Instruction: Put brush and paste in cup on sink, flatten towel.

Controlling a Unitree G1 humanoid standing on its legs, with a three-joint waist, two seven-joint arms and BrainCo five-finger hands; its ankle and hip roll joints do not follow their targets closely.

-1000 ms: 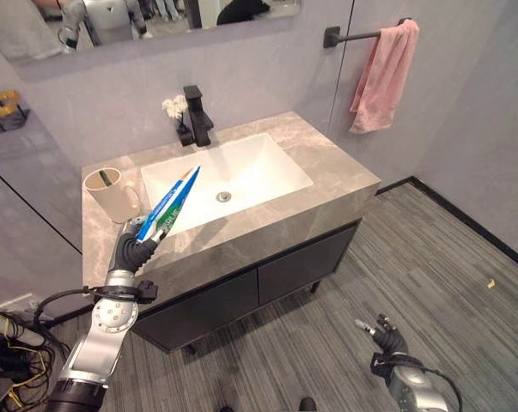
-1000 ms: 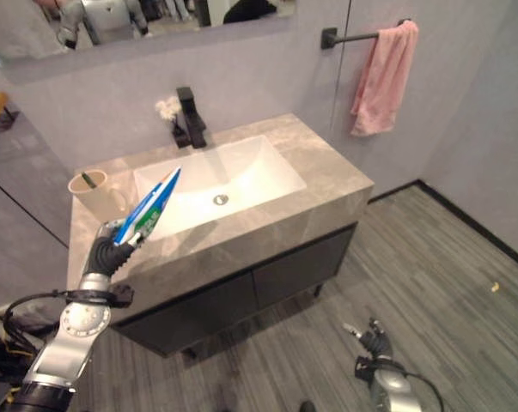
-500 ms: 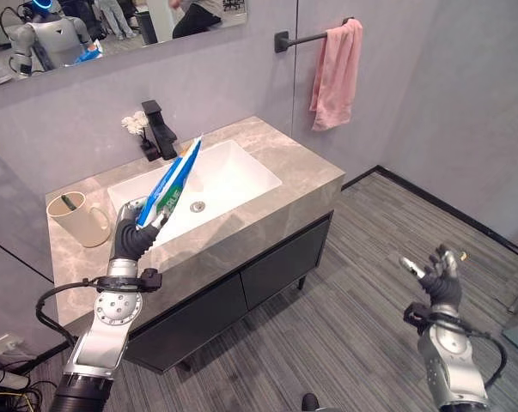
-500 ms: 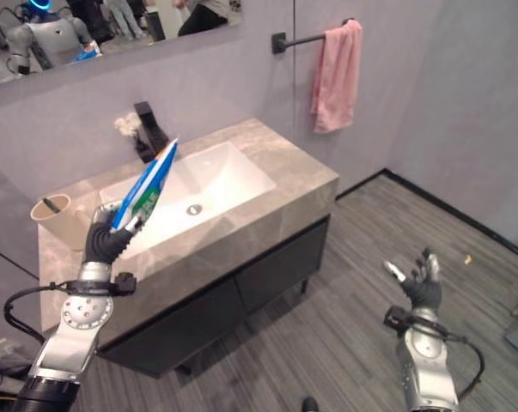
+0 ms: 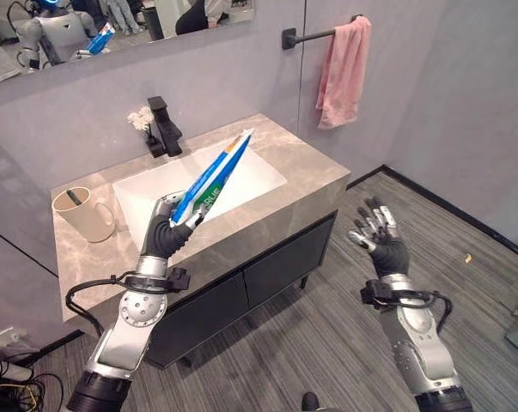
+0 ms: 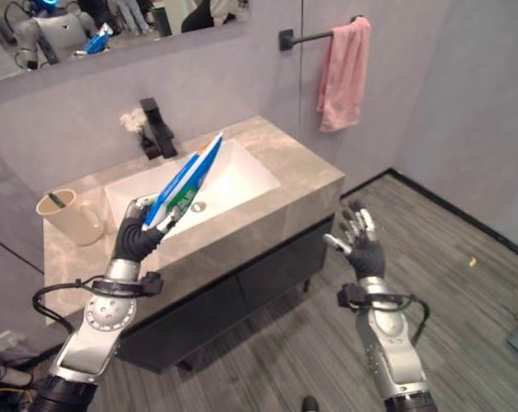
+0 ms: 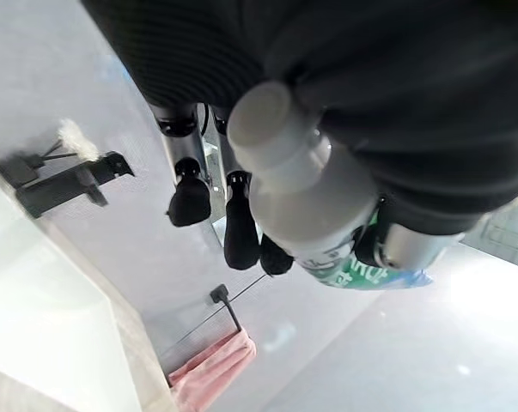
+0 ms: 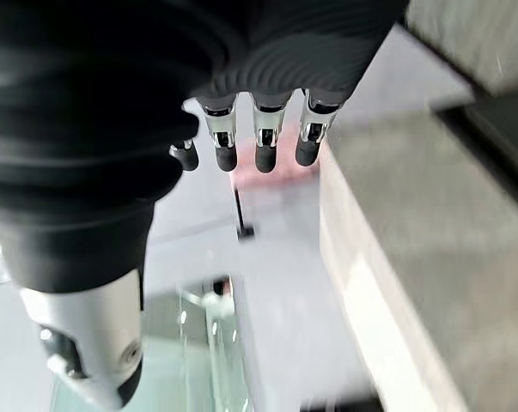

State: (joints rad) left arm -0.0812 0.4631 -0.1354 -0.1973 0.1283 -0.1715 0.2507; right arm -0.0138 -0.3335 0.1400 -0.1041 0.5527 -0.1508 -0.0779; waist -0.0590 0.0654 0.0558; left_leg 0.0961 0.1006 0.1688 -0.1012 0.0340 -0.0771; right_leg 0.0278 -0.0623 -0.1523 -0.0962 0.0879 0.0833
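Note:
My left hand is shut on a blue, white and green toothpaste tube, held slanting up over the front of the white sink basin; its white cap shows close up in the left wrist view. A beige cup with a dark toothbrush in it stands on the grey stone counter, left of the basin. A pink towel hangs bunched on the black wall bar. My right hand is raised open in front of the cabinet, holding nothing.
A black tap and a small white flower stand behind the basin. Dark cabinet doors sit under the counter. A mirror hangs above. Grey plank floor spreads to the right.
My right hand has risen and come closer to the cabinet, fingers spread. My left hand with the tube has shifted right, over the basin's front. The camera has also moved a little.

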